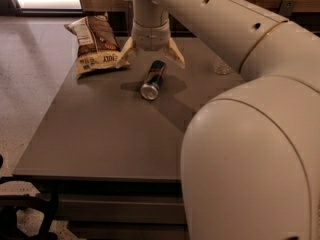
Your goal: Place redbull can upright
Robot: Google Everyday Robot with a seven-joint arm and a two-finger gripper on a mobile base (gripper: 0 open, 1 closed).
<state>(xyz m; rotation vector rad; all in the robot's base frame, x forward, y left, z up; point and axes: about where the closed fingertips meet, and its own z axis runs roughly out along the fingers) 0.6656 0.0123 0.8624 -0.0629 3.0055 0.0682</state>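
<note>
The redbull can (152, 80) lies on its side on the grey table (110, 129), its silver end facing the front. My gripper (150, 56) hangs just above and behind the can, with its two pale fingers spread wide to either side. The left fingertip (123, 58) is near the chip bag and the right fingertip (177, 58) is to the right of the can. The gripper is open and holds nothing.
A brown and white chip bag (96, 45) lies at the table's back left corner. A clear plastic object (220, 66) sits at the back right, partly hidden by my arm (250, 134), which fills the right side. A pale floor lies to the left.
</note>
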